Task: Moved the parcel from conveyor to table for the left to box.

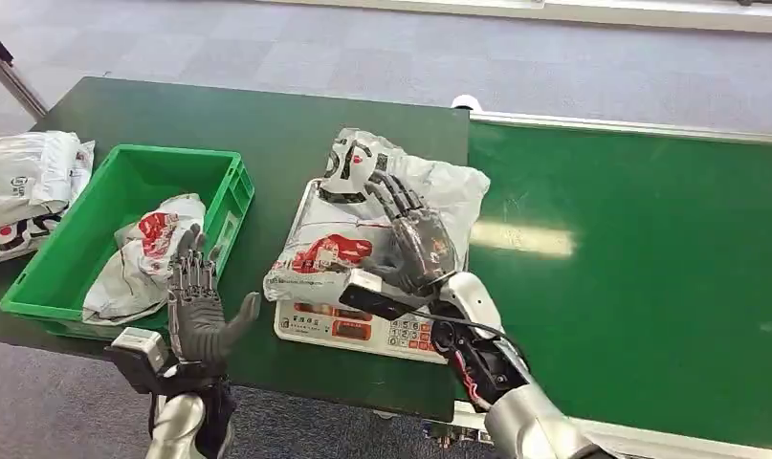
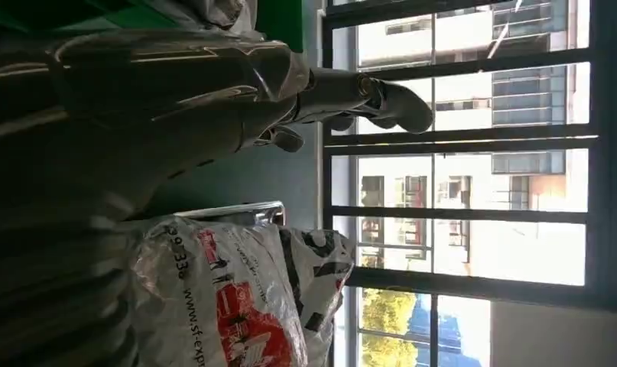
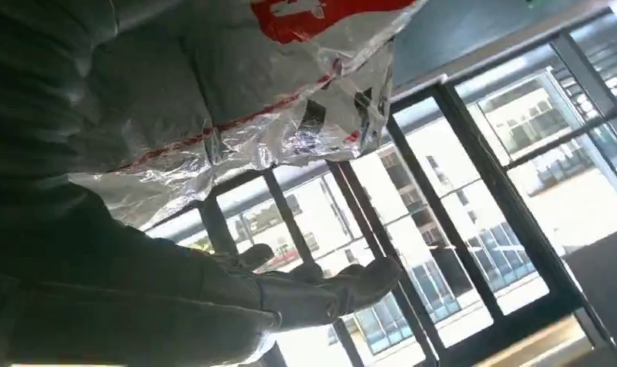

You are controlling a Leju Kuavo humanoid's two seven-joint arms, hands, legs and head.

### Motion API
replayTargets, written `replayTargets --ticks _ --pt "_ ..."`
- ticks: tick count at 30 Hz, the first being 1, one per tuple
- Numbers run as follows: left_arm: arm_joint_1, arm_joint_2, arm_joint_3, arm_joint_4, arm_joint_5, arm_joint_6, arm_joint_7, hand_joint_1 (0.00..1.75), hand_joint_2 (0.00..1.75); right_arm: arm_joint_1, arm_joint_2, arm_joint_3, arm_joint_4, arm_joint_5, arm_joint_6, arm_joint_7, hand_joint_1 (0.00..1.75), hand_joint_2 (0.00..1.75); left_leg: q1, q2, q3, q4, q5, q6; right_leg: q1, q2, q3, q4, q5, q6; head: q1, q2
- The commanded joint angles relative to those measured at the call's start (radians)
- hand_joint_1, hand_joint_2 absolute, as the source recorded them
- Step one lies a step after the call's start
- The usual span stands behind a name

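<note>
A white plastic parcel (image 1: 317,251) with red and black print lies on a white weighing scale (image 1: 363,330) at the right end of the dark green table (image 1: 267,124). My right hand (image 1: 415,239) lies against the parcel's right side with its fingers spread, gripping nothing. The right wrist view shows the parcel (image 3: 236,84) beside that hand's outstretched fingers (image 3: 320,290). My left hand (image 1: 198,306) is raised, palm open and holding nothing, by the front right corner of the green box (image 1: 233,191). In the left wrist view the same parcel (image 2: 228,298) lies beyond my left hand (image 2: 175,92).
The green box holds another white parcel (image 1: 138,253). More parcels (image 1: 23,186) lie piled at the table's far left. The green conveyor belt (image 1: 640,268) runs along the right, next to the scale. Grey floor lies beyond the table.
</note>
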Motion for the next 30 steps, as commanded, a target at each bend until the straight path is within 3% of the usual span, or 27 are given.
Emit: replayTargets --ticks 1,5,8,14,20,21,23,24,30 --pt "-0.055 0.003 -0.030 0.100 -0.020 0.001 0.002 0.00 1.75 0.247 -0.034 -0.124 -0.299 -0.311 0.006 -0.138 0.00 1.75 0.000 -0.004 0.002 -0.003 0.001 0.000 0.001 -0.006 0.004 -0.003 -0.001 0.000 0.000 0.000" --pt "-0.055 0.003 -0.030 0.100 -0.020 0.001 0.002 0.00 1.75 0.247 -0.034 -0.124 -0.299 -0.311 0.006 -0.138 0.00 1.75 0.000 -0.002 0.001 -0.001 0.000 0.001 0.000 -0.003 0.002 -0.001 -0.001 0.000 0.000 0.000" --pt "-0.070 0.005 -0.053 0.116 -0.023 0.009 0.002 0.00 1.75 0.336 -0.074 -0.084 -0.481 -0.488 -0.025 -0.138 0.00 1.75 0.000 0.000 0.001 -0.002 0.000 0.001 0.000 -0.002 0.002 -0.002 0.000 0.000 0.000 0.000" --pt "-0.126 -0.003 -0.083 0.209 -0.031 0.016 0.002 0.00 1.75 0.499 -0.108 -0.140 -0.762 -0.661 -0.233 -0.138 0.00 1.75 0.000 -0.004 0.000 -0.001 0.000 0.000 0.000 -0.004 0.001 -0.001 -0.001 0.000 0.000 0.000" --pt "-0.148 0.017 -0.145 0.300 -0.128 0.098 0.002 0.00 1.75 0.568 -0.115 -0.160 -0.868 -0.726 -0.214 -0.138 0.00 1.75 -0.001 -0.004 0.001 -0.002 0.000 0.000 -0.001 -0.005 0.002 -0.001 -0.001 0.000 0.000 0.000" --pt "-0.205 0.020 -0.149 0.433 -0.180 0.126 0.002 0.00 1.75 0.581 -0.099 -0.185 -0.887 -0.744 -0.225 -0.138 0.00 1.75 -0.001 -0.003 0.000 -0.001 0.000 0.000 0.000 -0.003 0.001 -0.001 -0.001 0.000 0.000 0.000" --pt "-0.245 0.014 -0.120 0.513 -0.192 0.127 0.002 0.00 1.75 0.590 -0.091 -0.205 -0.895 -0.762 -0.196 -0.138 0.00 1.75 -0.001 -0.007 0.002 -0.003 0.001 0.000 -0.001 -0.008 0.004 -0.003 -0.001 -0.001 0.000 0.000" --pt "-0.277 0.018 -0.112 0.555 -0.231 0.142 0.002 0.00 1.75 0.594 -0.086 -0.215 -0.889 -0.747 -0.200 -0.138 0.00 1.75 -0.001 -0.004 0.001 -0.002 0.000 0.000 0.000 -0.003 0.001 -0.002 -0.001 0.000 -0.001 0.000" --pt "-0.397 0.038 -0.167 0.615 -0.445 0.213 0.094 0.00 1.75 0.607 -0.074 -0.247 -0.883 -0.759 -0.169 -0.138 0.00 1.75 0.000 -0.002 0.001 -0.001 0.001 0.000 0.000 -0.004 0.002 -0.002 0.000 -0.001 0.000 0.000"
